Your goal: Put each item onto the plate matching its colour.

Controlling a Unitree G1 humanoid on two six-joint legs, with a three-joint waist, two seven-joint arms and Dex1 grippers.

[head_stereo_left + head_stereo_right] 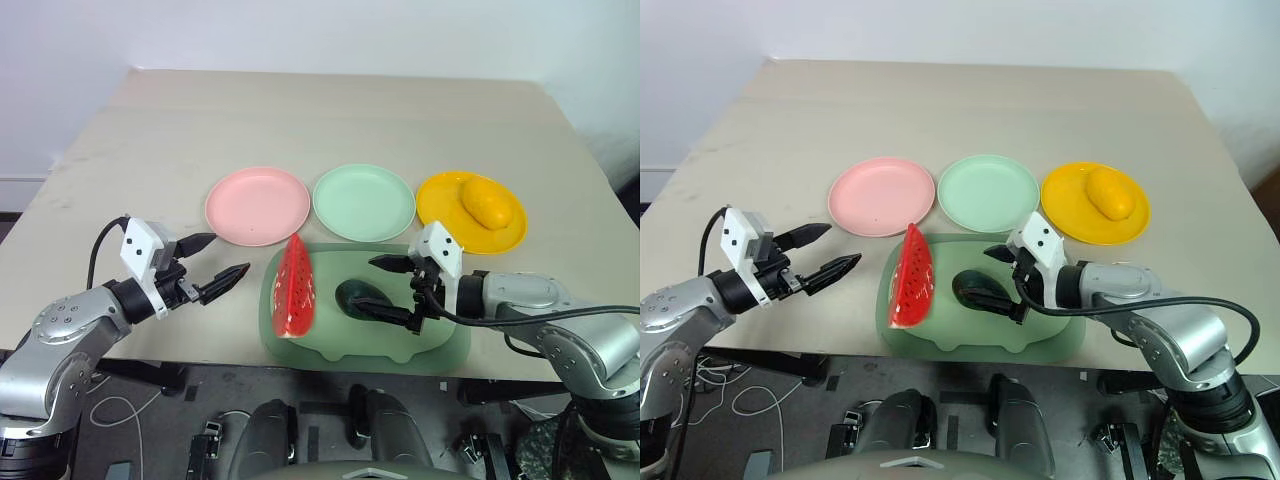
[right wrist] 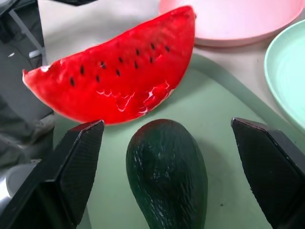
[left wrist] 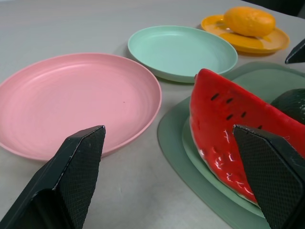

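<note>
While the mango point(image 1: 486, 201) is sitting on the yellow plate point(image 1: 436, 197), both claws are gaping empty.
Right gripper point(image 1: 392, 288) is hovering at the avocado point(image 1: 357, 295) on the green tray point(image 1: 440, 351); left gripper point(image 1: 218, 262) is waiting beside that tray, over the beige table point(image 1: 330, 120).

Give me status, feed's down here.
Both grippers open: right straddling avocado, left facing watermelon. Mango on yellow plate. Pink, green plates bare.

A lab or test room, it seems: a bare beige table point(image 1: 330, 120) against a plain white wall point(image 1: 320, 30), loose cables point(image 1: 120, 410) on the dark floor point(image 1: 200, 395), toy food laid out on plates.
</note>
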